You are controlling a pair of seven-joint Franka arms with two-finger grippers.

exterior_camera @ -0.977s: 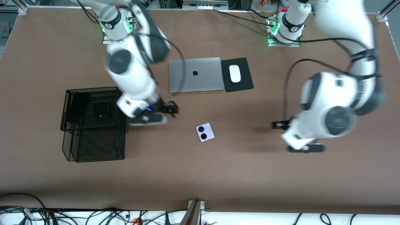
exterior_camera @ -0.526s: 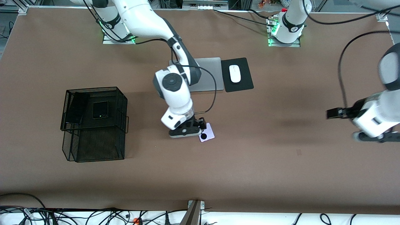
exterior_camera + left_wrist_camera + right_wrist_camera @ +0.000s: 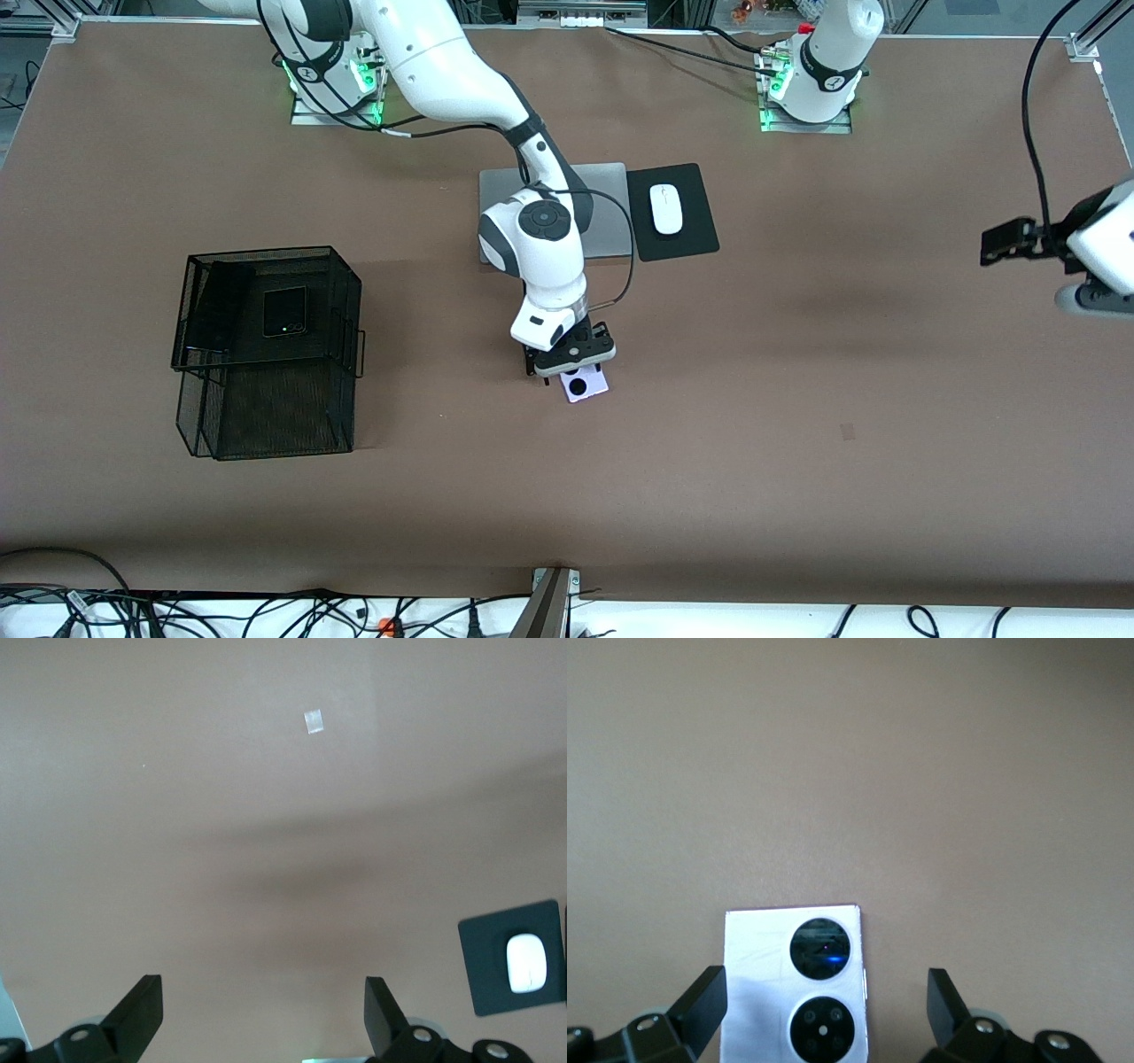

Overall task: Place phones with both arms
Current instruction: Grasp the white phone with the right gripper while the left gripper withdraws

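Note:
The lilac-white phone with two black circles lies flat on the brown table. My right gripper hangs just over it, open. In the right wrist view the phone sits between the spread fingers, closer to one finger, and I see no contact. The small squarish black phone and the long black slab lie in the black wire basket. My left gripper is open and empty over bare table at the left arm's end, and shows in its wrist view.
The silver laptop, partly covered by the right arm, lies near the bases. Beside it the white mouse sits on a black pad; both also show in the left wrist view. A small tape mark is on the table.
My right arm swung from beside the basket to over the lilac phone and came down toward it. My left arm drew away toward its end of the table.

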